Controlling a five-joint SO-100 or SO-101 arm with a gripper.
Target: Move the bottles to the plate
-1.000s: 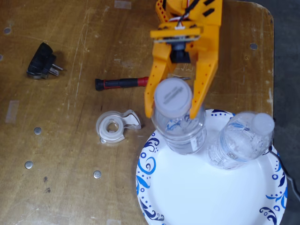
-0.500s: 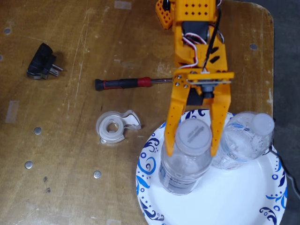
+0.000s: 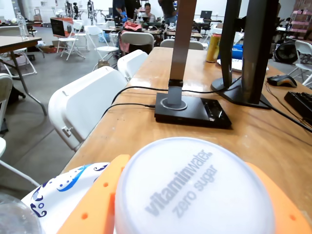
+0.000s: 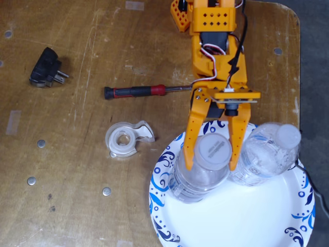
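The hand (image 4: 212, 162) pinches the light, slippery, crushable bottle (image 4: 201, 172) just beneath its cap, over the plate (image 4: 247, 216).

- Your orange arm (image 4: 216, 51) reaches down from the top edge in the fixed view.
- Your gripper (image 4: 212, 165) has its 2 fingers (image 4: 193, 139) parted.

Fixed view: two bottles on the plate (image 4: 267, 216) | one bottle (image 4: 198, 172) between the gripper (image 4: 212, 165) fingers, left | other bottle (image 4: 264, 154) right, just beside | tape dispenser (image 4: 126, 139) left of plate | screwdriver (image 4: 141, 91) behind | plug (image 4: 46, 68) far left
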